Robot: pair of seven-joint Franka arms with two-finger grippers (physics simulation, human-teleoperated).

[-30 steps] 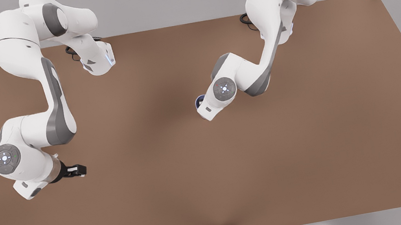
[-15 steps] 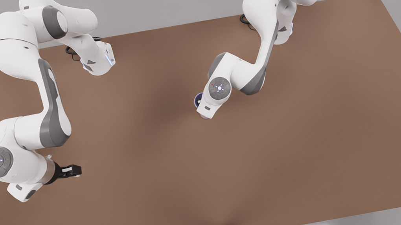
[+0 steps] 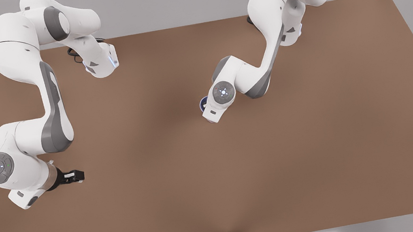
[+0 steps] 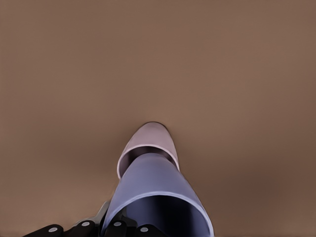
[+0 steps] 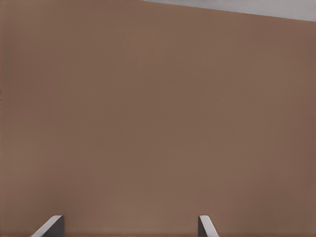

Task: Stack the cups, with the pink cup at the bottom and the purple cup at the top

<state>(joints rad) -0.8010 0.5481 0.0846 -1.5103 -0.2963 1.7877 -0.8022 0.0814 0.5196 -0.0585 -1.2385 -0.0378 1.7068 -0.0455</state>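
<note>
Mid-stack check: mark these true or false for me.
1. The purple cup's base sits in the pink cup's mouth. True.
2. The right gripper holds the pink cup. False: its jaws are open over bare table.
3. The left gripper grips the purple cup. True.
4. The cups are at the table's edge on the front view's left. False: they are near the table's middle, under the left gripper.
</note>
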